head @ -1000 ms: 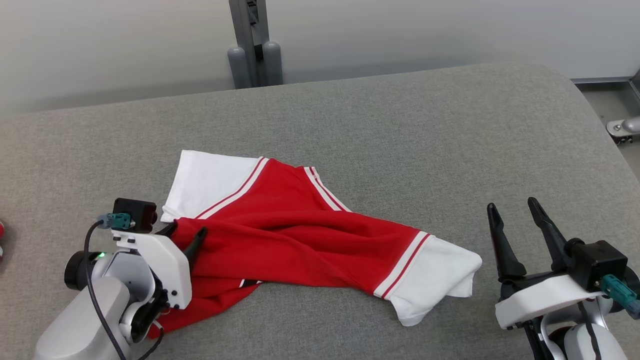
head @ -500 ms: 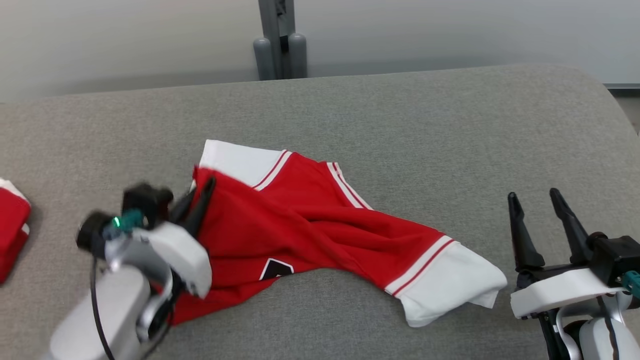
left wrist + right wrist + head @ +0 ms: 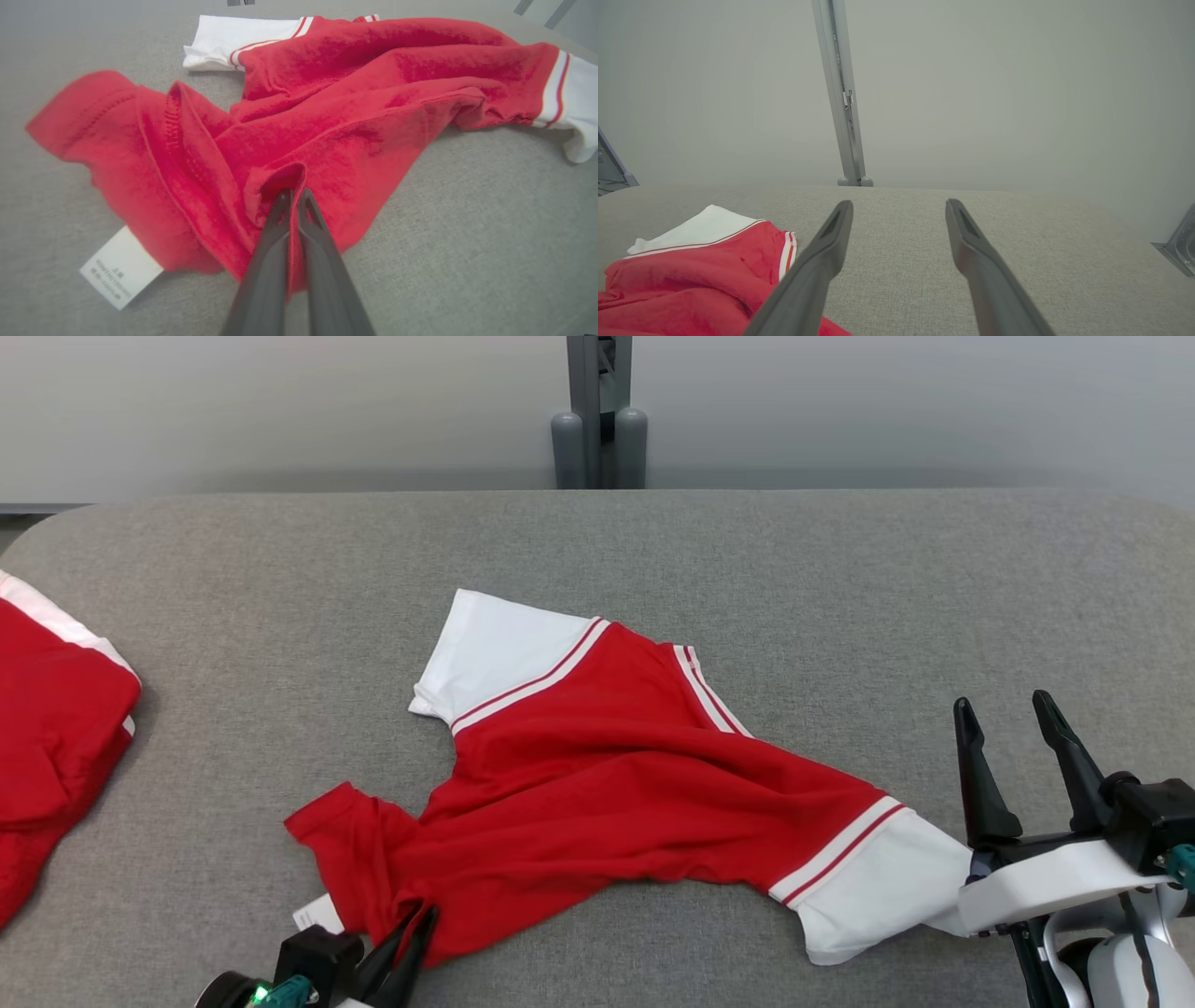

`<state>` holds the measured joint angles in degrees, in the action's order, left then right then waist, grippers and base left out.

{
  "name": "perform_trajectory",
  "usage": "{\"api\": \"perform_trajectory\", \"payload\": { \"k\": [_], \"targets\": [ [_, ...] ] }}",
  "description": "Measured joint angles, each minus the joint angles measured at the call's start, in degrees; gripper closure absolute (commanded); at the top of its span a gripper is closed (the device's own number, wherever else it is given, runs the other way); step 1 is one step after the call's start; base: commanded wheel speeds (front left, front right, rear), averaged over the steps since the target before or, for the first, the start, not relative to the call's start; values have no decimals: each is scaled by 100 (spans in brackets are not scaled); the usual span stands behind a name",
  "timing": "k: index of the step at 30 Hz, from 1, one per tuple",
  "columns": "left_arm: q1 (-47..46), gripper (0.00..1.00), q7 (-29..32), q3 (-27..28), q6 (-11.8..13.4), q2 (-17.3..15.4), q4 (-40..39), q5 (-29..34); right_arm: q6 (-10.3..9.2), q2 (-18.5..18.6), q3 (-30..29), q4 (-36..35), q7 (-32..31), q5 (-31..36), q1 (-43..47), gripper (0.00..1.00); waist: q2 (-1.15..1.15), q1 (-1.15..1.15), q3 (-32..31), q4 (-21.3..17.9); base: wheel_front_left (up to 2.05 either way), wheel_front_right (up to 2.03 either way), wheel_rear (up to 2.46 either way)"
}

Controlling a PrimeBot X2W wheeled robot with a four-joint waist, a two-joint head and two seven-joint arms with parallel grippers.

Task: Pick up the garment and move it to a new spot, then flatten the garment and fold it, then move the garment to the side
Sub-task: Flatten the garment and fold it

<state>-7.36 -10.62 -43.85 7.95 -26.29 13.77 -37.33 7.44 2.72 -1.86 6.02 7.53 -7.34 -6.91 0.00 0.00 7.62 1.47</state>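
At the far left of the grey worktop (image 3: pixel 840 579) lies another red top (image 3: pixel 56 728). Next, the left gripper (image 3: pixel 422 919) has its jaws pinched tight on the near edge of the red and white shirt (image 3: pixel 607 775), which lies crumpled in the middle with a white tag (image 3: pixel 313 915) near the jaws. On the right, the right gripper (image 3: pixel 1001 702) sits by the shirt's white sleeve (image 3: pixel 868 887), jaws wide apart, holding nothing.

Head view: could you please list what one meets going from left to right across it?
second garment → left gripper, shut on the garment's hem → garment → right gripper, open. The label and the post are left out because they overlap these.
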Motion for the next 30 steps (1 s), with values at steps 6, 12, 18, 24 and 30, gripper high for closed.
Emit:
{"api": "perform_trajectory", "payload": {
  "k": [6, 12, 18, 24, 30],
  "targets": [
    [122, 100, -92, 116, 55, 8, 424, -135, 0, 1, -8, -23, -41, 1, 23, 0, 0, 0, -74, 54, 0, 0, 0],
    [246, 0, -49, 364, 125, 103, 792, -534, 0, 0, -73, 3, -44, -22, 64, 0, 0, 0, -137, 30, 0, 0, 0],
    [471, 0, -143, 790, 390, 64, 703, -889, 0, 1, -214, -11, -31, -60, 171, 0, 0, 0, -253, 27, 0, 0, 0],
    [590, 0, -356, 1410, 853, -259, -36, -844, 0, -2, -345, -122, -27, -64, 236, 0, 0, 0, -368, 70, 0, 0, 0],
    [464, 0, -411, 1859, 1389, -485, -1114, -403, 0, 0, -356, -215, -45, -36, 232, 0, 0, 0, -446, 69, 0, 0, 0]
  ]
}}
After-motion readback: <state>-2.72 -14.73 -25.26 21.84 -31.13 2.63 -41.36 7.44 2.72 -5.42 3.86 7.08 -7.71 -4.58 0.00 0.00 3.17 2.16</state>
